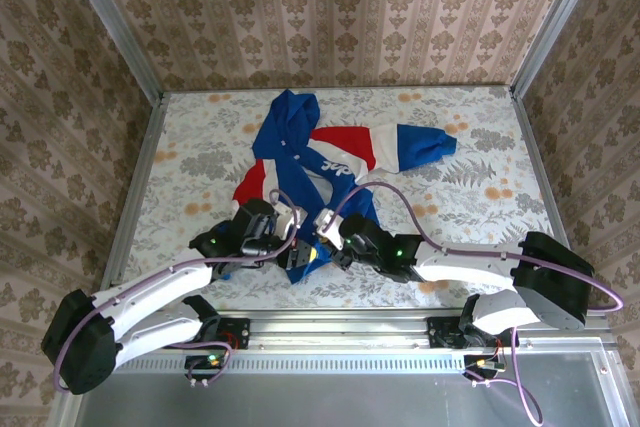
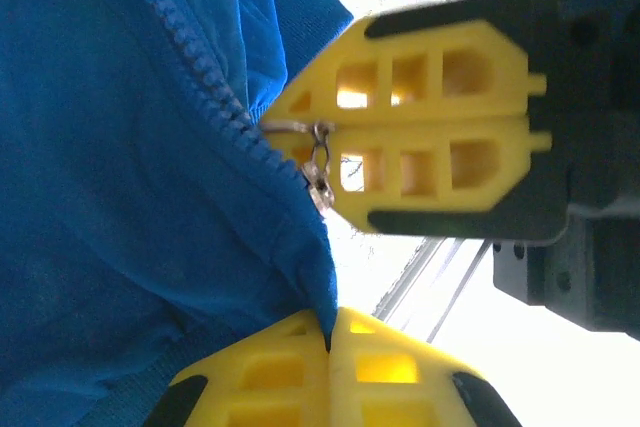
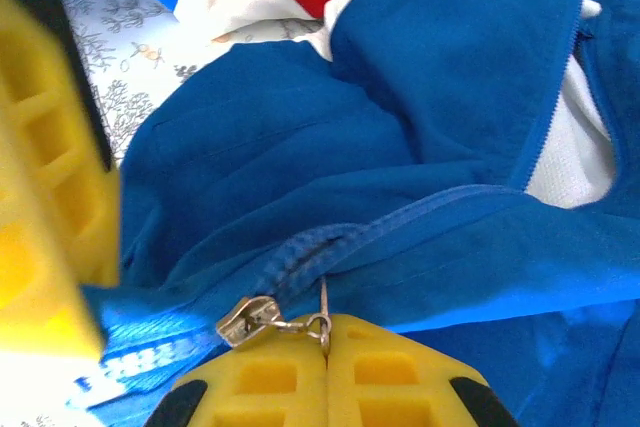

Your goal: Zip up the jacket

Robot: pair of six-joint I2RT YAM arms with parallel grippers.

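The jacket (image 1: 292, 135) lies crumpled mid-table, blue with a red-and-white band and one sleeve stretched to the right. My two grippers meet at its near hem. The left gripper (image 2: 328, 335) is shut on a fold of blue hem fabric (image 2: 300, 277) just below the zipper's end. My right gripper (image 3: 325, 335) is shut on the metal zipper pull (image 3: 300, 325), which hangs from the silver slider (image 3: 246, 317) at the bottom of the blue zipper teeth (image 3: 335, 242). In the left wrist view the right gripper (image 2: 325, 129) sits right above, with the pull (image 2: 320, 162) at its tips. Above the slider the front lies open.
The floral tabletop (image 1: 480, 177) has metal rails along its sides and near edge (image 1: 340, 322). Patterned walls enclose the back and both sides. The left gripper's yellow finger (image 3: 50, 197) is close on the left in the right wrist view.
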